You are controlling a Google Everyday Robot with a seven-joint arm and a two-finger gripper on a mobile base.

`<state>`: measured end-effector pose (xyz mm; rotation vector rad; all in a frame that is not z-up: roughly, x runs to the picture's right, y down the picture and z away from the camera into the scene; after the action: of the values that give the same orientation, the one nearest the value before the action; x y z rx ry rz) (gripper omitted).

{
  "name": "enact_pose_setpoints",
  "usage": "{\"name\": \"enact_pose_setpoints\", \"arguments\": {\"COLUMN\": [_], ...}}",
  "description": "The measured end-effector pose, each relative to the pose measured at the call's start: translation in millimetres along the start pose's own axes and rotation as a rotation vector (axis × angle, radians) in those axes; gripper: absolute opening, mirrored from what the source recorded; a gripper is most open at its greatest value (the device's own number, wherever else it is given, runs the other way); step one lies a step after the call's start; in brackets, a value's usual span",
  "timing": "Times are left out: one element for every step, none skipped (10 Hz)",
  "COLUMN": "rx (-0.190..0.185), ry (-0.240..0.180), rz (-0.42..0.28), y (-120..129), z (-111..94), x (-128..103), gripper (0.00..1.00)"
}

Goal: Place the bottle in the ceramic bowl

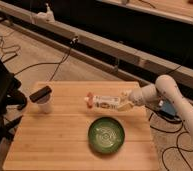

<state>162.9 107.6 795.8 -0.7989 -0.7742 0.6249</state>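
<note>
The white bottle (106,102) with its reddish and green label lies horizontal in the air, held at its right end by my gripper (125,104), which is shut on it. It hangs just above the far rim of the green ceramic bowl (106,135), which sits on the wooden table (55,140) toward the front. The bottle's left end overlaps the orange-red sausage-shaped object (89,98) lying on the table behind it. My white arm (165,95) reaches in from the right.
A white cup with a black top (43,101) stands at the table's left. A dark chair (0,95) is beside the table's left edge. Cables (10,47) lie on the floor behind, and a blue object (167,108) lies under my arm.
</note>
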Motion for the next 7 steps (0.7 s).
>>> {"name": "enact_pose_setpoints", "arguments": {"rx": [-0.014, -0.033, -0.038, -0.037, -0.037, -0.038, -0.038], "ry": [0.028, 0.063, 0.071, 0.071, 0.071, 0.071, 0.071], "rz": [0.001, 0.004, 0.005, 0.005, 0.005, 0.004, 0.004], "y": [0, 1, 2, 2, 2, 2, 2], "z": [-2, -4, -5, -5, -5, -5, -5], "x": [9, 18, 20, 19, 20, 19, 20], "gripper": [0.00, 0.00, 0.00, 0.00, 0.00, 0.00, 0.00]}}
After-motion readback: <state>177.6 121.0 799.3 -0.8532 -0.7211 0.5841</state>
